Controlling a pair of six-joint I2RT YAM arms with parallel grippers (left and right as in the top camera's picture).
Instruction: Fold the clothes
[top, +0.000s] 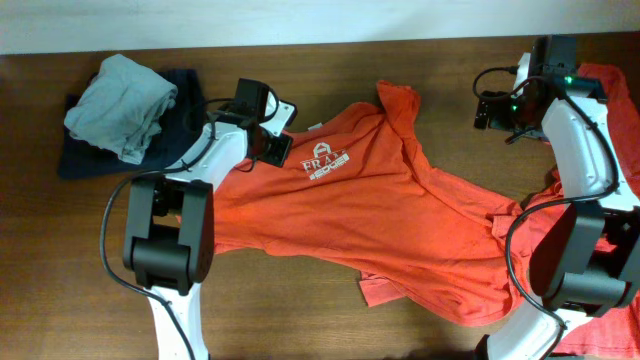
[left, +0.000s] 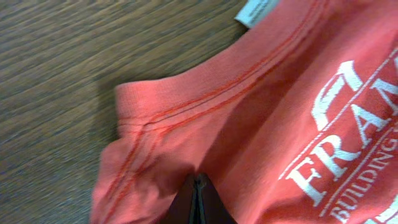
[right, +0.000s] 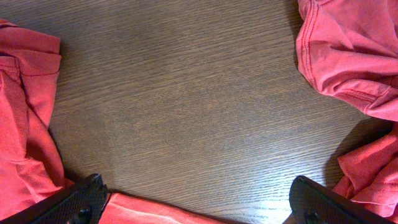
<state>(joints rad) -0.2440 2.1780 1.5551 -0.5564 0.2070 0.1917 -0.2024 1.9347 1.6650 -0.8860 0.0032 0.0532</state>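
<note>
A soft orange-red cotton shirt is lying rumpled and spread across the middle of the table, its white printed logo facing up. The left gripper is pinching puckered fabric just below the double-stitched collar. The right gripper is hanging with jaws spread wide over bare, dark, streaky-grained wood between red folds. Far left, a crumpled grey garment is resting on a navy one.
</note>
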